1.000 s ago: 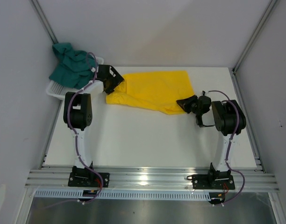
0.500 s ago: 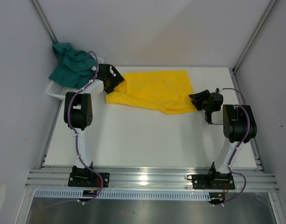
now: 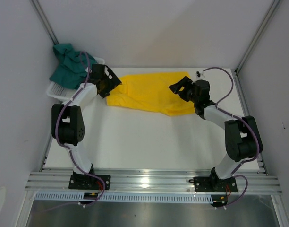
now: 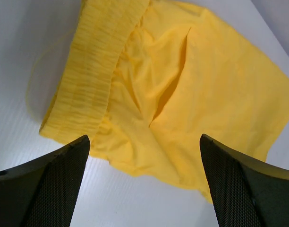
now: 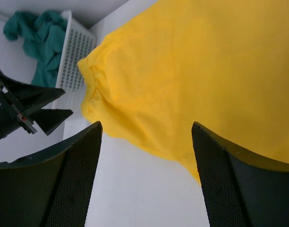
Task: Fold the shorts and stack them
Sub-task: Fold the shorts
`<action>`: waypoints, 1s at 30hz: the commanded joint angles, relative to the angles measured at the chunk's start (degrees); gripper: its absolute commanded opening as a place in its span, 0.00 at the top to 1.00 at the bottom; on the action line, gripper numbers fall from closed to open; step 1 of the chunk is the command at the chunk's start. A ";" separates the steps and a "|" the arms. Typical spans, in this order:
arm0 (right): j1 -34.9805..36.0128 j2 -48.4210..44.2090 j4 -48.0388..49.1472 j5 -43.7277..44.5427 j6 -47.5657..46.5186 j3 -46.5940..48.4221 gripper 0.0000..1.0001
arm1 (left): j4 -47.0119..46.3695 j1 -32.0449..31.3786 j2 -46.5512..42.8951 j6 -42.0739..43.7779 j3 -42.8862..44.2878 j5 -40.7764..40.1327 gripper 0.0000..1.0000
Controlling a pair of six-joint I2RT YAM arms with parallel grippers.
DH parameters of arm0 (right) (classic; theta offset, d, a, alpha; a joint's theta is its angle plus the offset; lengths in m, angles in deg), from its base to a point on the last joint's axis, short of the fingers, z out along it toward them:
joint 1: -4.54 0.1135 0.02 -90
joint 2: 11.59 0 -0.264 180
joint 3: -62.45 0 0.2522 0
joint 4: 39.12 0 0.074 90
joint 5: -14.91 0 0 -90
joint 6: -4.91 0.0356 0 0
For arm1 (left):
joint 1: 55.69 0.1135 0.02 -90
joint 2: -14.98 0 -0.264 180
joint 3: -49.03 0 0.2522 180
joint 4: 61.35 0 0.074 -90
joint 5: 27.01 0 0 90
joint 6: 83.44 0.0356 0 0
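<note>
The yellow shorts point(image 3: 149, 92) lie spread flat on the white table, waistband point(image 4: 95, 71) to the left. My left gripper point(image 3: 106, 81) hovers open over the waistband end, and its wrist view shows the near hem of the yellow shorts point(image 4: 182, 80) between the wide-spread fingers of the gripper point(image 4: 143, 142). My right gripper point(image 3: 180, 88) hangs open above the shorts' right part, with nothing between the fingers of the gripper point(image 5: 146, 126) and the yellow cloth point(image 5: 191, 71) below. The teal shorts point(image 3: 69, 64) sit crumpled in the basket, where the right wrist view also catches the teal shorts point(image 5: 40, 42).
A white mesh basket point(image 3: 57, 91) stands at the table's back left corner, close behind the left gripper; the right wrist view shows the same basket point(image 5: 76, 52). Grey walls and metal posts enclose the table on three sides.
My right gripper has opened and swung from beside the shorts' right edge up and leftward over the cloth. The left arm's elbow shifted left; its gripper stayed open over the waistband.
</note>
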State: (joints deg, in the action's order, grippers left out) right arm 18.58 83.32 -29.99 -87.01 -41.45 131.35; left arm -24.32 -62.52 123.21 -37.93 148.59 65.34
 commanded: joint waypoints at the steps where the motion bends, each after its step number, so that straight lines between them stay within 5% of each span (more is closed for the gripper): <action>1: 3.97 6.21 -2.86 -3.96 -4.87 8.55 0.23 | 0.03 0.24 -5.72 1.60 -4.49 3.09 0.01; 11: 11.79 31.78 1.45 -13.82 1.71 33.15 0.37 | -7.18 1.64 -14.34 1.69 -20.83 6.88 0.01; 18: 14.34 42.88 -7.24 -7.96 -0.13 45.48 0.36 | -9.55 1.73 -21.11 2.57 -27.43 5.03 0.01; 24: 13.38 45.36 -13.22 -4.16 0.57 44.81 0.37 | -10.44 1.73 -22.62 2.48 -29.64 4.51 0.01; 30: 11.36 38.52 -15.77 -1.70 -0.66 29.97 0.38 | -12.19 1.73 -22.62 2.04 -30.51 6.34 0.01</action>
State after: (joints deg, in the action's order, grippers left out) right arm 31.87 124.17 -36.22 -92.96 -40.09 168.70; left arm -33.85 -61.19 102.20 -36.86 118.95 70.65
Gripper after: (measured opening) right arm 0.617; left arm 0.991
